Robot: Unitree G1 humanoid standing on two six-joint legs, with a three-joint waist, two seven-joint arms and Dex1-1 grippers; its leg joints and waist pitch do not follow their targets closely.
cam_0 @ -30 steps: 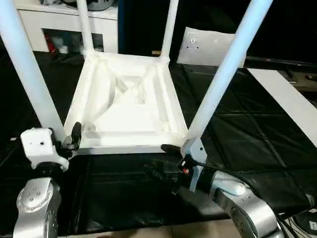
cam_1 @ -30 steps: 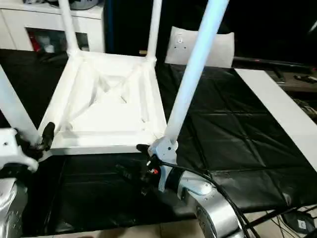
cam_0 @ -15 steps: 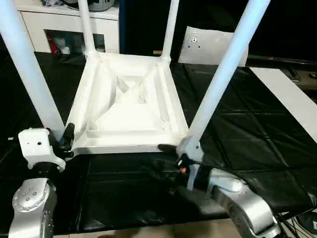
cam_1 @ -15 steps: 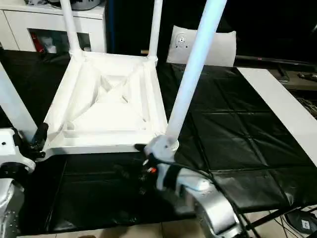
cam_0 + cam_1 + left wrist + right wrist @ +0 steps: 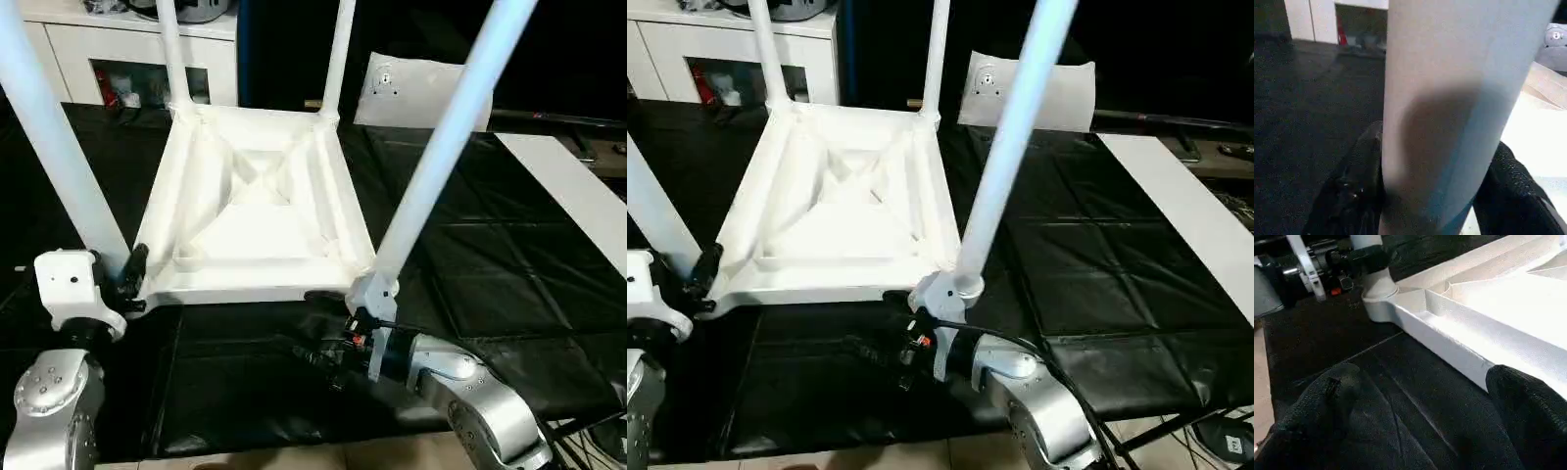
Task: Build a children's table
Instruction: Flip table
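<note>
Item: children's table (image 5: pixel 257 211), white plastic, upside down on the black-covered desk (image 5: pixel 490 284), ribbed underside up, all four legs standing in the corner sockets.

Left pincer (image 5: pixel 132 279): closed around the base of the near-left leg (image 5: pixel 54 147), a black finger (image 5: pixel 1359 161) on each side of the white shaft, just above its socket.

Right pincer (image 5: pixel 318 328): spread wide, nothing held, low over the desk just in front of the near edge of the top, beside the base of the near-right leg (image 5: pixel 441 147).

Step in hand, as judged: lifting and tilting the table to turn it over.

Handling notes: keep grip low, near the socket; lift with both pincers, not by the leg alone, since the tall tapered shaft would lever the light top askew. Bring the free pincer against the near rim to brace the top before lifting. Risk: top sliding on the smooth black cover.
</note>
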